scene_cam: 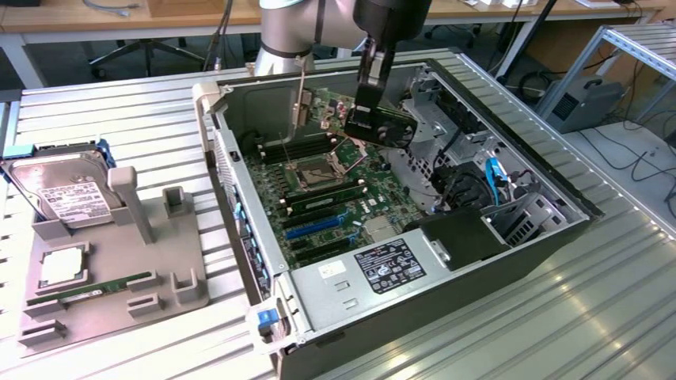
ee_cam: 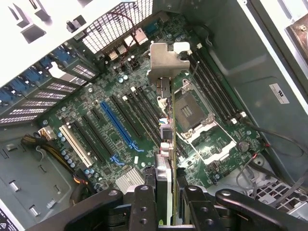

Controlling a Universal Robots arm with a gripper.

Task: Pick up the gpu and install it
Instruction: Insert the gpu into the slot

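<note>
Over the open computer case (scene_cam: 444,317), upper middle of the exterior view: gripper (scene_cam: 366,119) at a middling width, clamped on the graphics card (scene_cam: 385,131). Card held on edge, pinched by its two flat faces. Same grip in the wrist view, looking along the card: fingers (ee_cam: 144,202) either side of its thin edge, pale bracket (ee_cam: 166,60) at the far end, toward the case's back wall, all of it clear of the motherboard (ee_cam: 77,113).

Pick-up: done, judging by a card touching nothing but the gripper. Install: not yet done. No contact with any slot. Long blue slot (ee_cam: 118,127) bare, likewise its black neighbours and the white slot (ee_cam: 74,144). Card hanging roughly over the strip between those slots and the open processor socket (ee_cam: 190,113), not lined up over the blue one, as far as can be judged. Bracket short of the grilled openings in the back wall.

Left part of the exterior view, on the slatted table (scene_cam: 127,119) beside the case: grey holder (scene_cam: 95,317) carrying a hard drive (scene_cam: 63,198) at its upper end and a green memory stick (scene_cam: 90,290) lower down. Both untouched, well apart from the gripper.
</note>
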